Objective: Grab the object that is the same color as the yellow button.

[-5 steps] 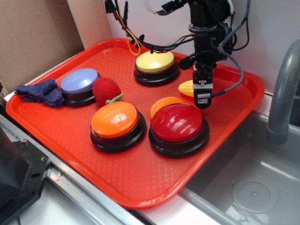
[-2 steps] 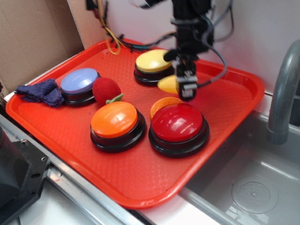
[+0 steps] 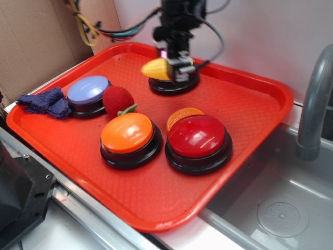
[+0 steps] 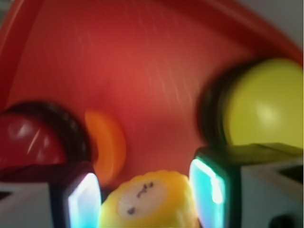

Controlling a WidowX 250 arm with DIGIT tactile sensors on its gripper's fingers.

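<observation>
Red plastic tray fills most of the scene, set beside a grey sink with a cardboard wall behind. On it sit 4 big push buttons: the yellow button at the back, a blue one, an orange one and a red one, plus a red felt fruit, an orange disc tucked behind the red button, and a dark blue cloth at the tray's left edge.

As I judge it, the grab itself looks done: the corn is off the tray, held in the air by the pincer just above and left of the yellow button. The wrist view shows the corn between the 2 fingers, its pale flat end facing the camera, with the pincer narrowed onto it. The view is blurred, so how firm the contact is I cannot tell. What seems left is only keeping hold and lifting clear.

The arm reaches down from the top of the frame, wrist pointing downward, cables trailing to the left.
</observation>
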